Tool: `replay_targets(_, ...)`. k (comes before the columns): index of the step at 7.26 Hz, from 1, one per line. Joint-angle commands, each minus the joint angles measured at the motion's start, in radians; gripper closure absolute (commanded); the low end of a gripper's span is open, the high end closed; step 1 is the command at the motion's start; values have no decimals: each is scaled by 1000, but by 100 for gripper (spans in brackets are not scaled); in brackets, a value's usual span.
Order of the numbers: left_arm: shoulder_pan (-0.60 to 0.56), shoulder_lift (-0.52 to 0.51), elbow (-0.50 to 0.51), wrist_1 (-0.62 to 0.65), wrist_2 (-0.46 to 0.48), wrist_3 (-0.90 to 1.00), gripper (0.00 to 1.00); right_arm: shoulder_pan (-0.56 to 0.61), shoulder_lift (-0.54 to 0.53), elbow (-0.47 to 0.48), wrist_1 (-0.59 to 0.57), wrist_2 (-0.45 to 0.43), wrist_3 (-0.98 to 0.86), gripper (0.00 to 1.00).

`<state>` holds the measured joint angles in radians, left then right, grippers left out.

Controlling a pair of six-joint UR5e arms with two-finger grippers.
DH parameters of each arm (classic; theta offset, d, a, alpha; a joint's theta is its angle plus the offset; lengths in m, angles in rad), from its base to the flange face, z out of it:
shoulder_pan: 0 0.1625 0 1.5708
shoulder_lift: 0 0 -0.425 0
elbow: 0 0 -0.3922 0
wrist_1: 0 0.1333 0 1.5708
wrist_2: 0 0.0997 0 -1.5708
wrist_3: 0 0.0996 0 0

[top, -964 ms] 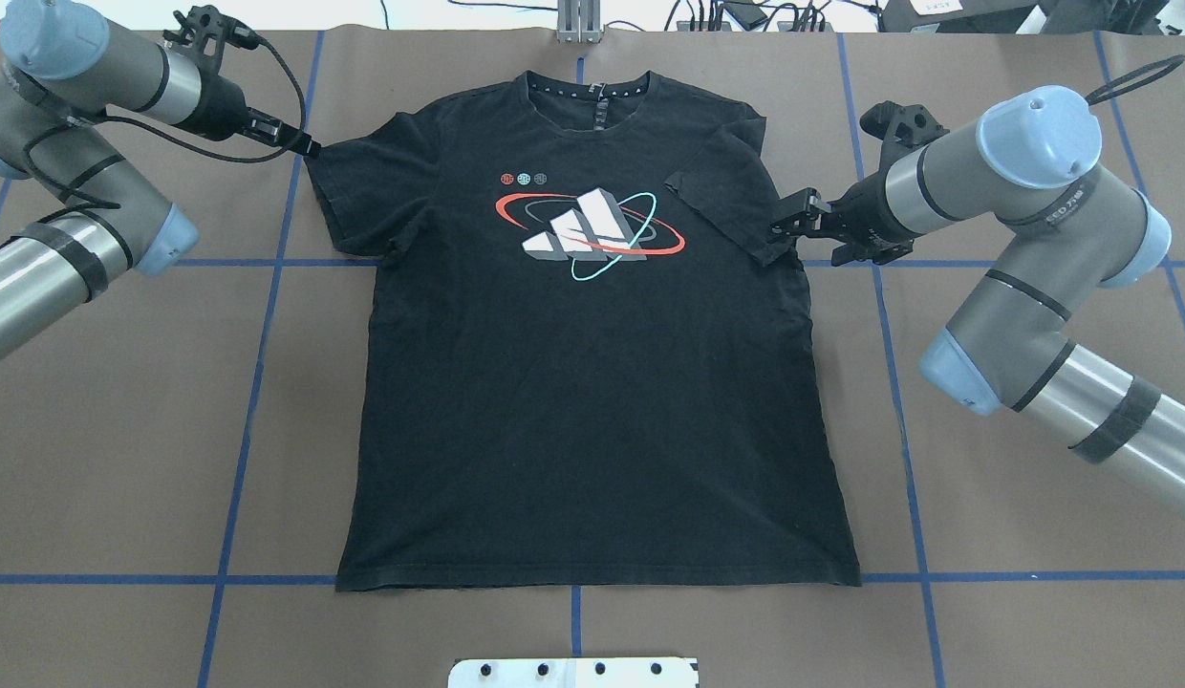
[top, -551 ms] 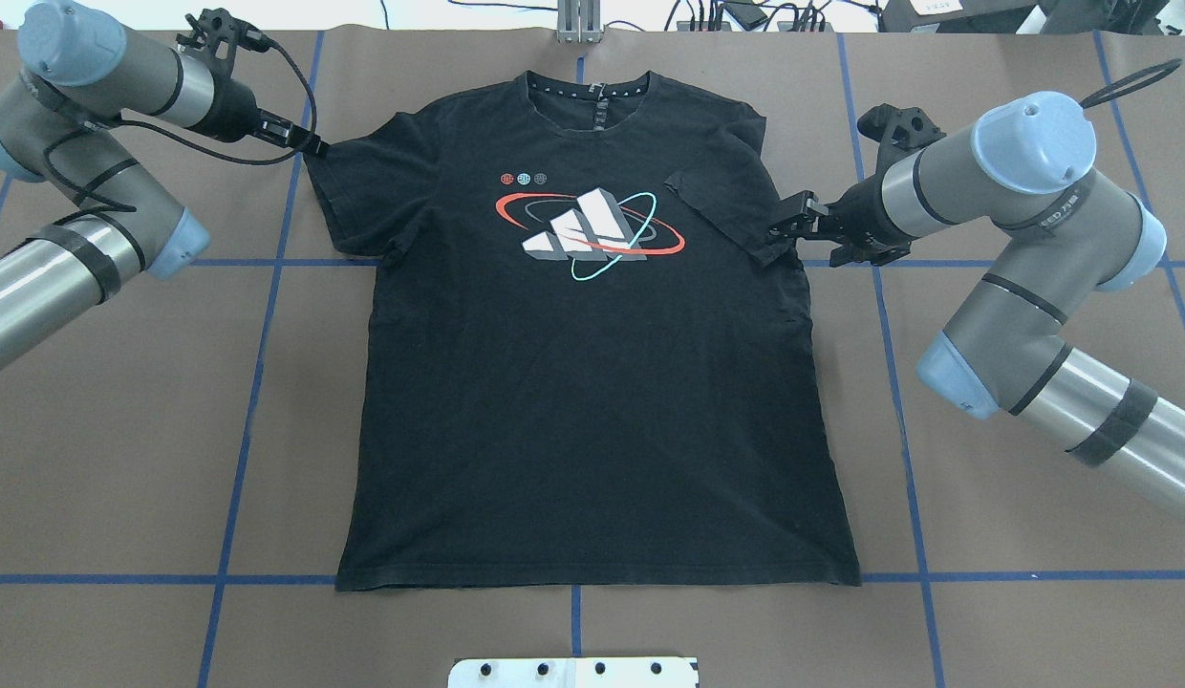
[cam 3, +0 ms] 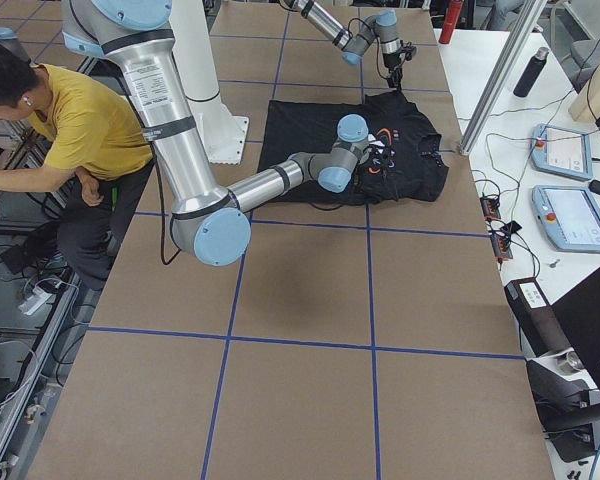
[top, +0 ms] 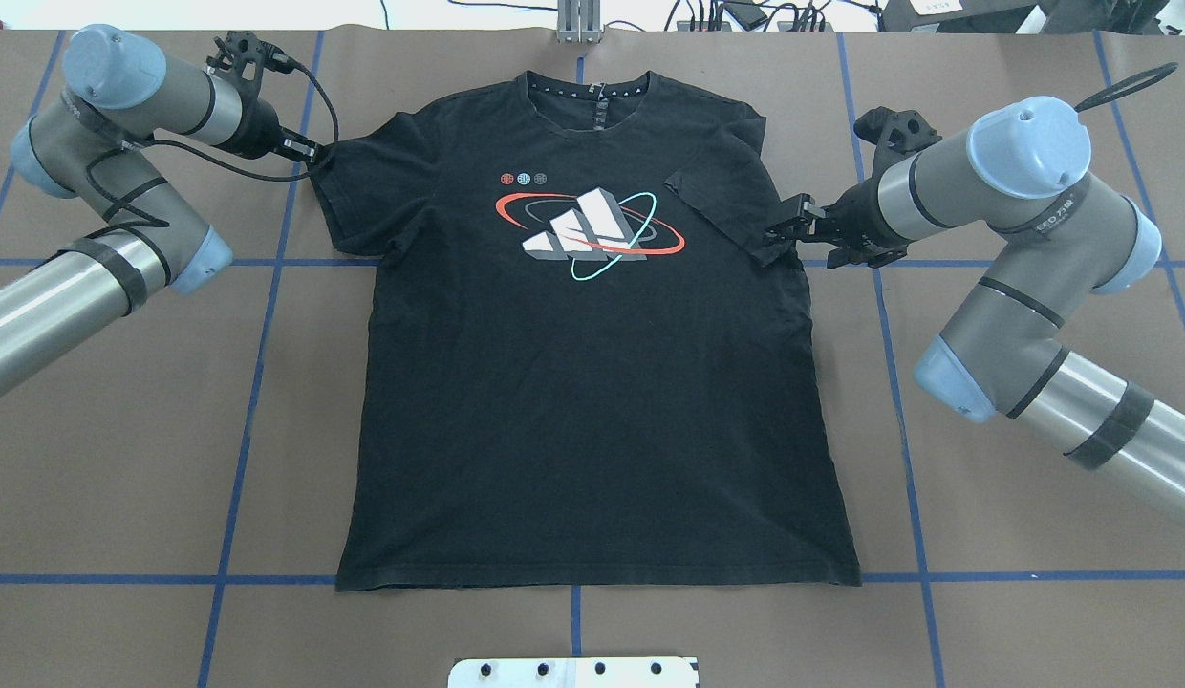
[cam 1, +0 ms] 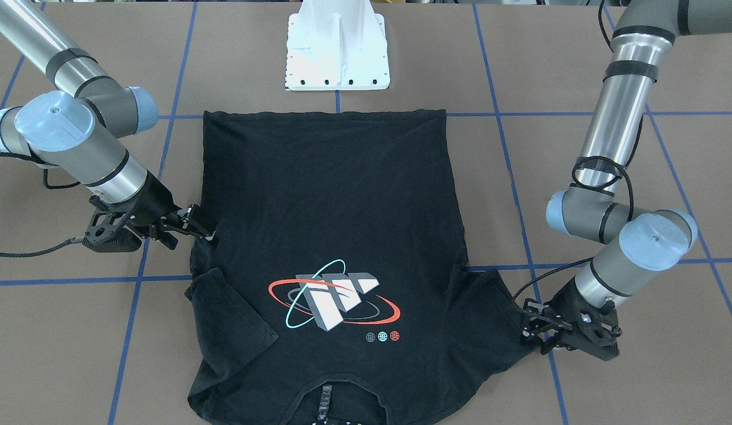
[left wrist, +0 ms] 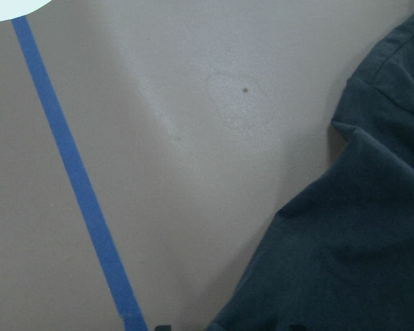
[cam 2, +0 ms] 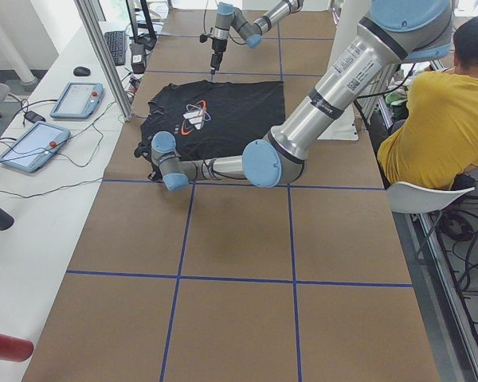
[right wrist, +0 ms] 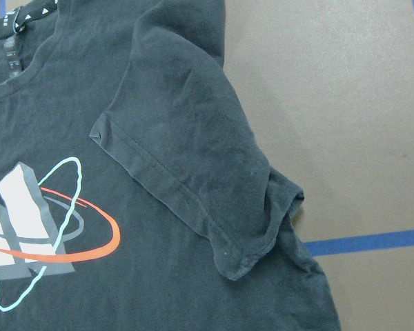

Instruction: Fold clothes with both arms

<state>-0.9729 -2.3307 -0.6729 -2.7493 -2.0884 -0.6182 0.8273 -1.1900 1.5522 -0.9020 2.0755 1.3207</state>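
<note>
The left arm and right arm are showing silver-grey tubes, light-blue joint caps and black bands. A black cable is trailing at the left wrist's 3 o'clock. White lettering is marking the right arm at its top cap's 5 o'clock.

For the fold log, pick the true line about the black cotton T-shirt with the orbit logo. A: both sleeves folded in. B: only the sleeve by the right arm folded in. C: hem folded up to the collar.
B: the sleeve by the right gripper lies over the chest of the black cotton T-shirt; the other sleeve lies flat.
</note>
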Motion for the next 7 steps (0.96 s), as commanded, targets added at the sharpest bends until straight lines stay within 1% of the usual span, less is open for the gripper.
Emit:
replay_targets(1, -7, -9, -8, -1, -2, -26, 100, -2, 1, 3, 0, 0, 0, 0)
replay_targets(2, -15, -7, -92, 14, -12, -84, 100, -1, 0, 12, 0, 1, 0, 0)
replay_targets(3, -24, 22, -240, 96, -100, -162, 100, -1, 0, 12, 0, 1, 0, 0)
replay_targets(4, -14, 39, -367, 188, -120, -272, 100, -1, -2, 11, 2, 3, -2, 0)
replay_targets(5, 3, 13, -408, 218, -105, -429, 100, -1, -2, 11, 2, 8, -2, 0)
replay_targets(6, 69, -1, -413, 221, -37, -474, 100, -1, -2, 3, 3, 8, -6, 0)
replay_targets(7, 130, -51, -390, 239, 66, -491, 100, -1, -2, 3, 3, 9, -11, 0)
